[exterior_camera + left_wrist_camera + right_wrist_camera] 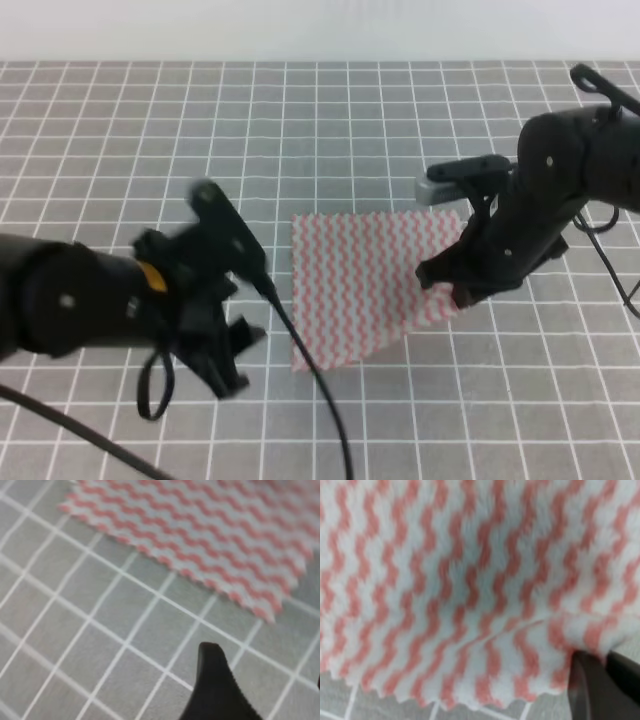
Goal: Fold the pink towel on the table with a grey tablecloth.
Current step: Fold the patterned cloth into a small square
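Left gripper (222, 362) hangs near the towel's (365, 285) left edge w/ fingers seemingly apart, right gripper (455, 285) pinching its right edge on the table (330, 120); prob. first fold, next lift & carry edge across.

The pink towel (470, 580) is soft, fuzzy cloth with a short nap and a frayed, scalloped edge. The worktop (400, 120) wears a matt grey cloth with thin white grid lines. Both grippers, left (215, 690) and right (462, 290), look like matt black plastic.
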You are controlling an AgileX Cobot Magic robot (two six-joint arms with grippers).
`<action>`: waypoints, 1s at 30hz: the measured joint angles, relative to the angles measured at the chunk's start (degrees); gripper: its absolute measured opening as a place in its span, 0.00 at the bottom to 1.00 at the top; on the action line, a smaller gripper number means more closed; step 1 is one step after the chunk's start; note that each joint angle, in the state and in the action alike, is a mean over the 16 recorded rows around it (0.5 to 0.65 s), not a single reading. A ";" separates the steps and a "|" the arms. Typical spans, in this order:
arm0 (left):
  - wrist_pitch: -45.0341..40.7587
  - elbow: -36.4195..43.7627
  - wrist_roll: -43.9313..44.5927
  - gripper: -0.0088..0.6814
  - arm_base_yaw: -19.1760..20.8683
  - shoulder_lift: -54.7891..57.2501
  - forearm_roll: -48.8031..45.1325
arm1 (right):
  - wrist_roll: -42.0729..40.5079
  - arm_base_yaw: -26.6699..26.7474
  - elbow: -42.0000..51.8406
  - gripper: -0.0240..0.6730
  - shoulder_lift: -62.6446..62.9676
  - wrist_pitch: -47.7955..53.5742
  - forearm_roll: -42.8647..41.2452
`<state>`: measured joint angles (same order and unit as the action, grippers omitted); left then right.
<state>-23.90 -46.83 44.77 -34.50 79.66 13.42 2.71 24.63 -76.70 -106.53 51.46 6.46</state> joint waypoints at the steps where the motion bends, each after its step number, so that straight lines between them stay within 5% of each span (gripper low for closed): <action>1: 0.09 0.00 0.14 0.59 -0.70 0.56 -1.24 | -0.20 0.00 -0.46 0.01 0.01 -0.02 -0.02; 14: 5.55 -0.18 -4.63 0.59 -9.34 9.21 -19.10 | -1.34 -0.01 -3.31 0.01 0.11 -2.53 -0.44; 30: 14.39 -0.35 -14.14 0.59 -9.95 15.97 -23.76 | -1.43 0.02 -3.45 0.01 -0.31 -3.98 -0.78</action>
<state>-9.51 -47.18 30.63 -44.45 95.63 -10.34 1.28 24.65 -80.15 -106.84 47.48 5.68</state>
